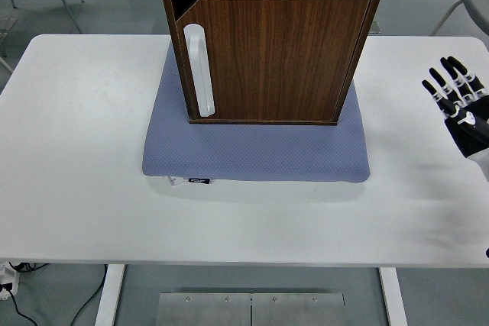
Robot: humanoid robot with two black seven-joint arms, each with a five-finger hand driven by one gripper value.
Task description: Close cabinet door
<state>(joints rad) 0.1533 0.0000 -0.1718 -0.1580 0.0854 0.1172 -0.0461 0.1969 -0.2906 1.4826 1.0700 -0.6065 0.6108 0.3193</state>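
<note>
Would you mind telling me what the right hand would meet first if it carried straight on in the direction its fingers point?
Probably nothing: the right hand is open, fingers pointing up and slightly left across bare white table. That line passes right of the cabinet, though depth is hard to judge.

- Cabinet (271,40): dark wood-grain veneer, smooth, satin sheen
- Door handle (199,70): white plastic, smooth, slightly glossy
- Mat (256,150): blue-grey textile, fine dimpled weave, matt
- Table (76,150): white laminate, smooth, matt
- Right hand (461,108), at 3 o'clock: black and white moulded plastic, semi-gloss
</note>
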